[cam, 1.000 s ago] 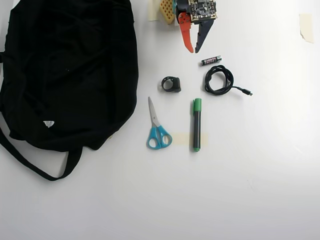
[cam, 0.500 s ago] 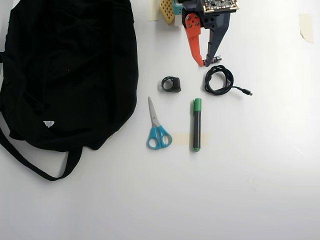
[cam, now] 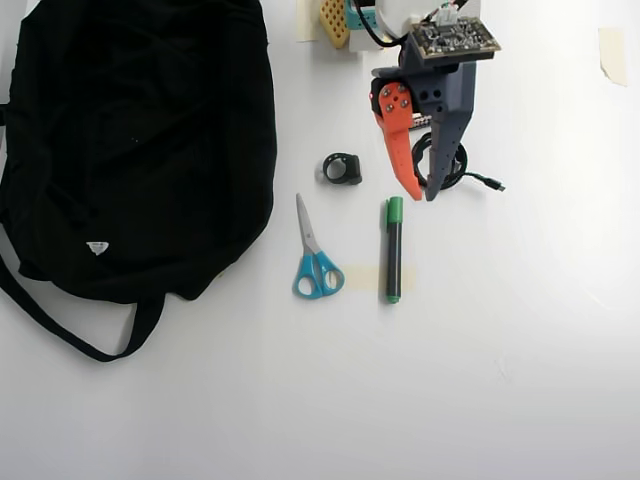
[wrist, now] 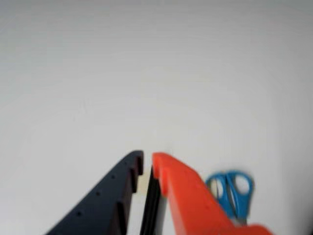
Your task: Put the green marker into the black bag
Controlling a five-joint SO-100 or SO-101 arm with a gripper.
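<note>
The green marker [cam: 393,250] lies on the white table in the overhead view, its green cap pointing to the far side. It shows partly in the wrist view. The black bag [cam: 140,140] fills the left side, with a small white tag and straps trailing toward the near edge. My gripper [cam: 424,194] has an orange finger and a dark blue one. It hovers just right of and beyond the marker's cap, tips together and empty. In the wrist view the gripper [wrist: 147,160] points at bare table, its jaws almost touching.
Blue-handled scissors [cam: 315,255] lie left of the marker and also show in the wrist view [wrist: 232,193]. A small black ring-shaped item [cam: 343,168] sits beyond them. A coiled black cable [cam: 462,172] lies under the gripper. A beige tape piece [cam: 612,55] is at the far right.
</note>
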